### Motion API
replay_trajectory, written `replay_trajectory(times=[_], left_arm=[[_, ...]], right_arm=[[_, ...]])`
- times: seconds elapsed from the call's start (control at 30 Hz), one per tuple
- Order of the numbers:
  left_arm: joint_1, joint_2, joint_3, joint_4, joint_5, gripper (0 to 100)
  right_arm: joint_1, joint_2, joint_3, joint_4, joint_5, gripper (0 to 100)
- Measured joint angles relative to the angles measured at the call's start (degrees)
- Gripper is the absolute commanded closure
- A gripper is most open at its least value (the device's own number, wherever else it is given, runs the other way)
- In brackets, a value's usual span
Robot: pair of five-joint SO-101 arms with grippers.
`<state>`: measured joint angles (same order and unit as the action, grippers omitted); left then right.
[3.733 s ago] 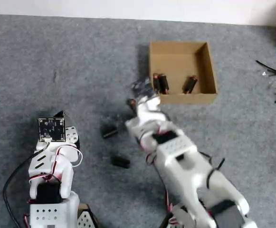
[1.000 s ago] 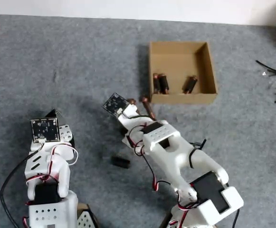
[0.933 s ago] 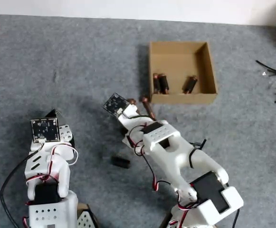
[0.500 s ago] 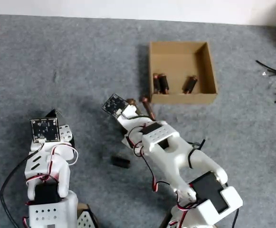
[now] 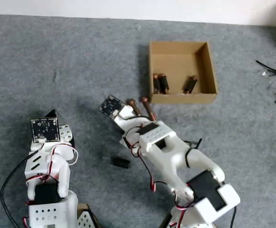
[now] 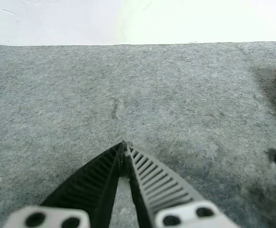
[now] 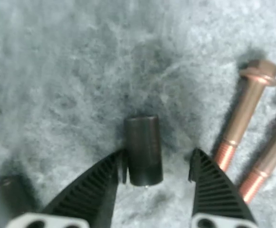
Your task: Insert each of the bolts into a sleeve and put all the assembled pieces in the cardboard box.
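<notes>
1. While checking progress, count three assembled pieces [image 5: 160, 84] inside the cardboard box [image 5: 183, 99].
2. Treat as outstanding: two bolts [image 5: 147, 108] lying loose near the box, plus a spare sleeve [image 5: 120, 162] on the tabletop [image 5: 57, 57].
3. Find the right gripper [image 7: 157, 156] partly open around another sleeve [image 7: 142, 149], lying flat just beside the bolts.
4. Find the left gripper [image 6: 125, 152] pinched together, empty, well apart.
5. Note grey felt covering, white wall [image 5: 128, 7] behind, black cable ties [image 5: 273, 71] at one edge.
</notes>
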<state>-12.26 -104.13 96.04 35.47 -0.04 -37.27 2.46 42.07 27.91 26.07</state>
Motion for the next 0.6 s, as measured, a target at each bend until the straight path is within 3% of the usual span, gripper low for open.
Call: replay_trajectory(times=[0.33,0.5,0.6], left_arm=[[0.0,0.0,0.0,0.0,0.0,99],[0.0,0.0,0.0,0.0,0.0,99],[0.0,0.0,0.0,0.0,0.0,99]], right_arm=[[-0.2,5.5,-6.9,5.6,0.0,80.8],[-0.2,5.6,-7.6,7.0,0.0,99.8],[-0.2,5.6,-8.0,7.2,0.0,99.8]])
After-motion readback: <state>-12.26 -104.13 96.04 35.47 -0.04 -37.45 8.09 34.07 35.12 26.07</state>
